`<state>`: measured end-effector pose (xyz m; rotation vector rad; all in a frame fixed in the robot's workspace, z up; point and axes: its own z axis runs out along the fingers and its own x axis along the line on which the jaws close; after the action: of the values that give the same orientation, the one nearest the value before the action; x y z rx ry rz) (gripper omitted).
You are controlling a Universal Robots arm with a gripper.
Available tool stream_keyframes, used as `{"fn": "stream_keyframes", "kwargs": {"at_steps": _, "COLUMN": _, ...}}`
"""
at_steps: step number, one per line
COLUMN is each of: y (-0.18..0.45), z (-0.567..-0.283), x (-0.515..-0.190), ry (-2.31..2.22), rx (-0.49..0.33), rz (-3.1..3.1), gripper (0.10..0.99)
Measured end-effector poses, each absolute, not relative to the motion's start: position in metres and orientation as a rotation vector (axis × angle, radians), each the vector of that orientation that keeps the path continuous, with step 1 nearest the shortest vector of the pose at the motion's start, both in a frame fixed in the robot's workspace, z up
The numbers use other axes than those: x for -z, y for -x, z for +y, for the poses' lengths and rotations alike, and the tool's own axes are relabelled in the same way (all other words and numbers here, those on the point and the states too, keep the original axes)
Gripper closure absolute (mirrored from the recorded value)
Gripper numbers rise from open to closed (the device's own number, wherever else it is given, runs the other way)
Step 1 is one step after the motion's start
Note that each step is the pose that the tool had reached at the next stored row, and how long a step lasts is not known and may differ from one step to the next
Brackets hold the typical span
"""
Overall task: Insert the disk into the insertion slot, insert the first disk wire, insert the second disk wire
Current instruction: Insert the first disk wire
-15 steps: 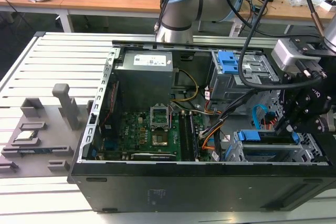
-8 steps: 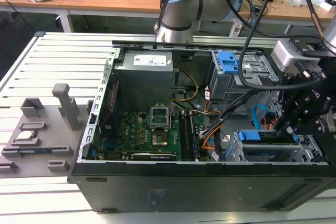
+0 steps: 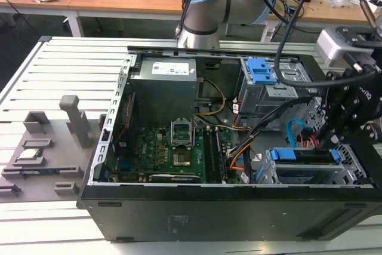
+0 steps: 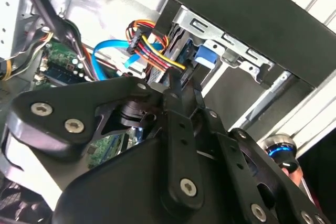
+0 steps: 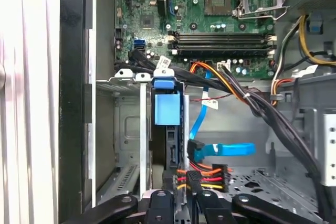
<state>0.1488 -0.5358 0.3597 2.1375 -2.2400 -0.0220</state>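
Already the disk [image 3: 301,155], a flat hard drive framed by a bright blue plastic carrier, sat inside the insertion slot [image 3: 298,176], the wide bay of silver-grey perforated sheet metal. The bay stood at the near corner of the open black computer case [image 3: 227,213], on the exterior view's right. In the first wrist view the carrier's blue end stood in the mouth of the bay.

The black gripper [image 5: 180,182] hung close to the carrier's other end. Its jaws were clamped on the end of a bundle of red, yellow, orange and black wires [image 5: 207,173]. Whether that end was plugged into the disk could not be told.

A flat bright blue data cable [image 5: 223,149] curled just beside the wires. A thick run of black cables [image 5: 273,116] crossed between the bay and the green motherboard [image 5: 210,3], crowding the space around the gripper.

Further back in the exterior view stood a taller grey cage with a blue tab [image 3: 262,74] and a grey metal power supply box [image 3: 164,88]. The case rested on a pale slatted metal table [image 3: 59,70].
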Motion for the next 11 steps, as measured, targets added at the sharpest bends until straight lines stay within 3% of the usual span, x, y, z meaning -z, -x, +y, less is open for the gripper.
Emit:
{"fn": "stream_keyframes", "kwargs": {"at_steps": 2, "y": -0.149, "z": -0.534, "x": -0.367, "ry": -2.137, "rx": 0.022, "rz": -2.24, "gripper": 0.859}}
{"fn": "stream_keyframes", "kwargs": {"at_steps": 3, "y": -0.149, "z": -0.534, "x": -0.371, "ry": -2.137, "rx": 0.022, "rz": -2.24, "gripper": 0.98}}
{"fn": "stream_keyframes", "kwargs": {"at_steps": 11, "y": -0.149, "z": -0.534, "x": -0.384, "ry": -2.137, "rx": 0.022, "rz": -2.24, "gripper": 0.98}}
